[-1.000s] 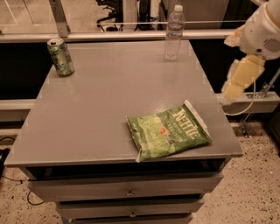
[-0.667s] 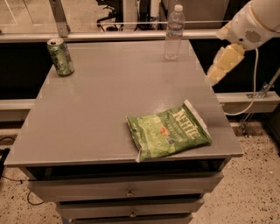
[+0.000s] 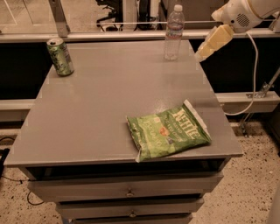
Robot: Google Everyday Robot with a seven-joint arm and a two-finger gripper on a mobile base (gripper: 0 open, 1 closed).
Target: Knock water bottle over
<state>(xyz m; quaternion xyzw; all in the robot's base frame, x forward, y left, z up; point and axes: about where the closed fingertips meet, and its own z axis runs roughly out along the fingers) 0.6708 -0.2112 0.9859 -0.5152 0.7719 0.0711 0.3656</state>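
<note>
Gripper (image 3: 202, 53) hangs right of water bottle (image 3: 174, 33), seemingly apart; can (image 3: 60, 57) far left

grey desk (image 3: 109, 109) carries water bottle (image 3: 174, 35) at upper centre, green can (image 3: 60, 57) upper left, chip bag (image 3: 168, 131) lower right; hand (image 3: 203, 50) hovers upper right.

pincer (image 3: 203, 52) right of water bottle (image 3: 173, 34) | bare tabletop (image 3: 109, 87) between (chip bag (image 3: 168, 131) well apart)

Clear water bottle (image 3: 173, 37), white cap (image 3: 177, 8), cream jaws right of it, green can (image 3: 60, 57), green bag (image 3: 168, 131)
</note>
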